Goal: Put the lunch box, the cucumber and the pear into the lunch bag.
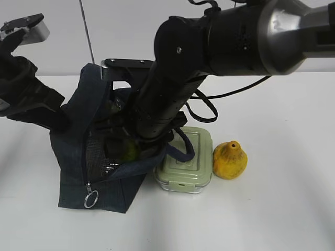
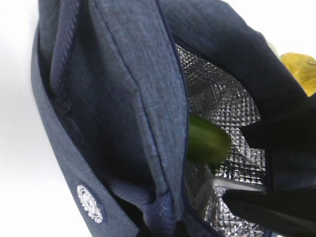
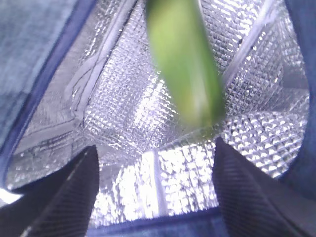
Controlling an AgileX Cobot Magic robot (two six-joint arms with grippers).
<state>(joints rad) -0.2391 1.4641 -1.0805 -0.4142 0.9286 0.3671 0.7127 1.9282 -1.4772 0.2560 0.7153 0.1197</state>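
The navy lunch bag [image 1: 73, 157] stands open at the left, its silver lining [image 3: 123, 98] showing. My left gripper [image 1: 62, 117] pinches the bag's rim fabric [image 2: 165, 217] and holds the mouth open. My right gripper [image 3: 155, 145] reaches inside the bag with its fingers [image 3: 74, 197] spread wide and nothing between them. The dark green cucumber [image 3: 185, 64] lies inside the bag just beyond them; it also shows in the left wrist view [image 2: 207, 143] and the exterior view [image 1: 128, 150]. The pale green lunch box [image 1: 186, 159] and the yellow pear [image 1: 230, 159] sit on the table to the right of the bag.
The white table [image 1: 272, 209] carries the bag, box and pear. The bag's zipper ring pull [image 1: 91, 199] hangs at its front lower corner. A handle loop [image 1: 186, 144] drapes over the lunch box. The right arm [image 1: 167, 94] crosses above the bag.
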